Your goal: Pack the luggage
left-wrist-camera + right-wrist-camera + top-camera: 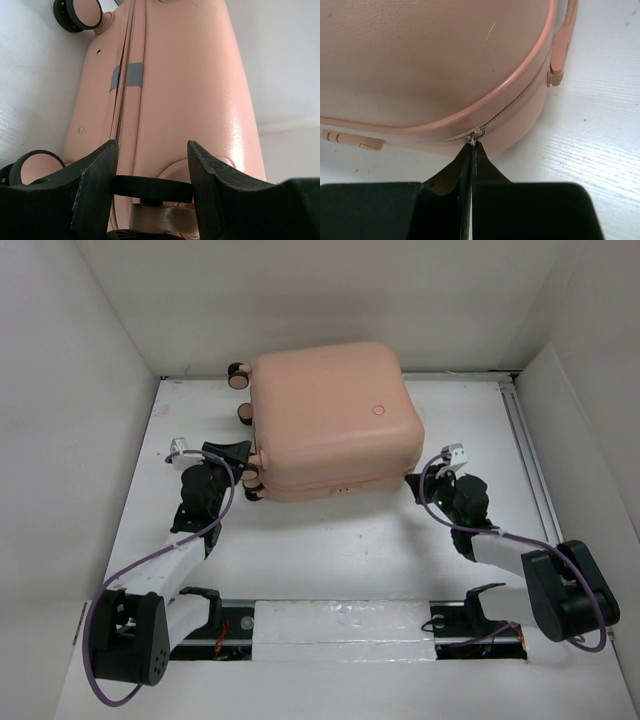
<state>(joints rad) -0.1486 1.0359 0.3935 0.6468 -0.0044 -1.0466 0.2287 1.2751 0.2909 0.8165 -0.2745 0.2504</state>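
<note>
**A:** Top view first. Where do we log the luggage (335, 420)?

**B:** Closed, lying flat on the white table (350, 540), toward the far side, wheels to the left. The left arm reaches forward from its base with the elbow low. The left gripper (238, 453) sits at the wheel side, by the near-left corner. The right arm bends inward from the right, and the right gripper (420, 483) is at the near-right corner.

**A:** Left wrist view?

**B:** We look along the wheel side. The fingers (95, 185) stand part-way apart, astride a black caster wheel (152, 189). Its rim meets both inner faces, so we enter it as gripped. A grey tape patch (127, 76) crosses the seam further along.

**A:** Right wrist view?

**B:** The wrist points at the shell's rounded corner. The fingertips (464, 170) are pressed together with no gap, pinching the metal zipper pull (478, 134) at the seam. A peach handle (560, 45) shows on the side to the right.
</note>
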